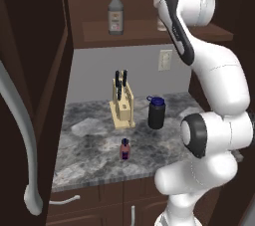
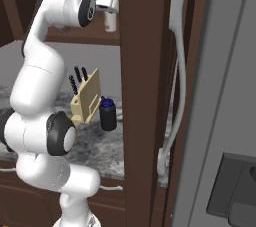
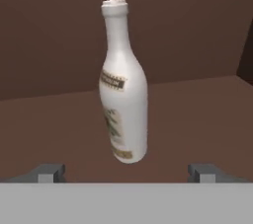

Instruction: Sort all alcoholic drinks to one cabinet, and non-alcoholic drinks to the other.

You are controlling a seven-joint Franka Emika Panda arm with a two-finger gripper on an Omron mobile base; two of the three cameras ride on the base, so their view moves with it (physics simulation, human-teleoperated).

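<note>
The pincer [image 3: 126,172] is standing wide apart around nothing, facing the cream-white bottle [image 3: 122,85] standing upright on the cabinet shelf [image 1: 144,30]; bumping it could topple it.

Base views are flanking the arm, sharing table [image 1: 99,150] and shelf [image 1: 144,32]; hand view is closely facing the cream-white bottle [image 3: 122,90].

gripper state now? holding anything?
Gripper: open, holding nothing; the cream-white bottle stands free on the cabinet shelf ahead of the fingertips.
</note>
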